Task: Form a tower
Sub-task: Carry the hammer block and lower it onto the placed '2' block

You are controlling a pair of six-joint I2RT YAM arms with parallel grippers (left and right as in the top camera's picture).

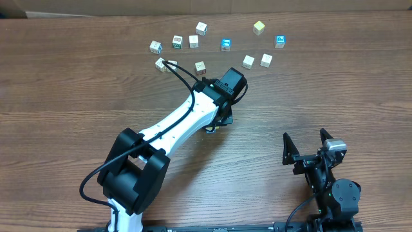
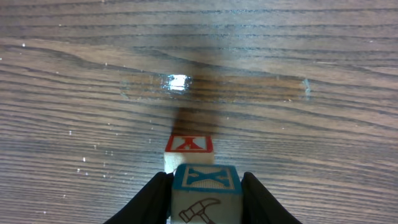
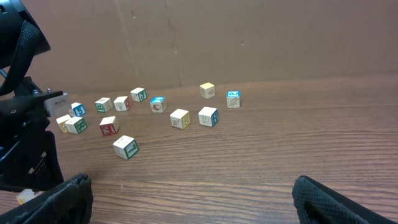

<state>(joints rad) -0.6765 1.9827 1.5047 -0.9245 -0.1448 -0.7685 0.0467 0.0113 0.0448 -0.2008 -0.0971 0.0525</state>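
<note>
the left pincer [image 2: 206,208] pinches a blue-topped cube [image 2: 206,179] with a hammer printed on its near side. just past it in the left wrist view stands the tower [image 2: 188,152], of which only a red-topped cube on the counter [image 1: 77,96] shows; whether the two cubes touch cannot be told. from overhead the left arm hides that spot. loose cubes [image 1: 201,28] lie scattered along the far side. the right pincer [image 1: 305,138] hangs spread wide and holding nothing, well apart.

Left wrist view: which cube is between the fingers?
The blue-framed X cube with a hammer face, gripped by the left gripper; the red-X cube is not.
</note>
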